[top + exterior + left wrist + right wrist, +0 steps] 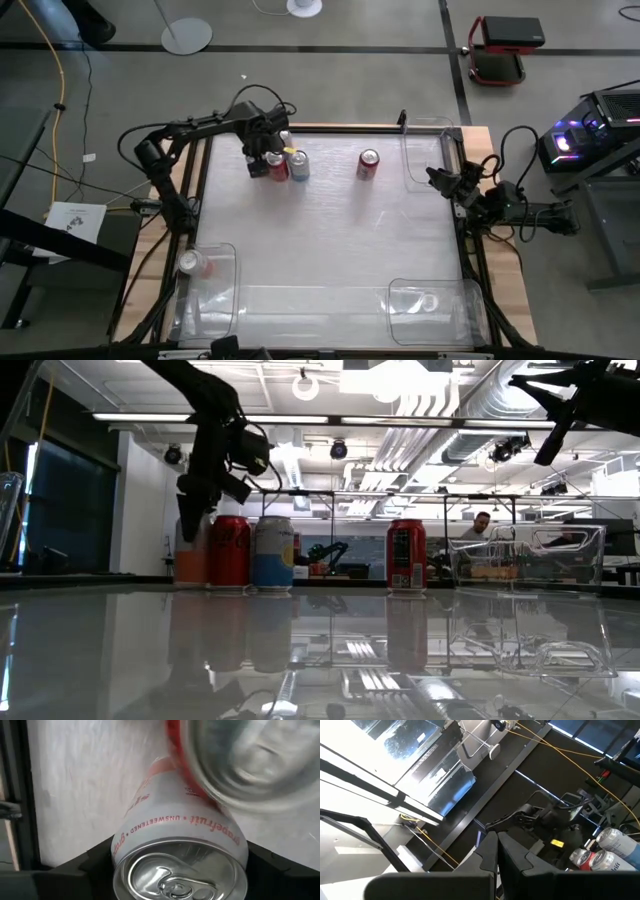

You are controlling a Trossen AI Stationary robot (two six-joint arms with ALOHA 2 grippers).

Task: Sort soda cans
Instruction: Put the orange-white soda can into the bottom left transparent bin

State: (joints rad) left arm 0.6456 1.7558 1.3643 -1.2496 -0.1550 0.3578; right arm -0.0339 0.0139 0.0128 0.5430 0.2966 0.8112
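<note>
Soda cans [285,165] cluster at the table's far left under the left gripper [259,162]; low view: it straddles the orange-and-white can [190,555]; left wrist: fingers grasp it; right wrist: right gripper [496,851] clenched, empty.

Pale table [330,240]: three cans [285,165] clustered far left, one red can [368,164] far centre, clear bins [430,305] at corners.
</note>
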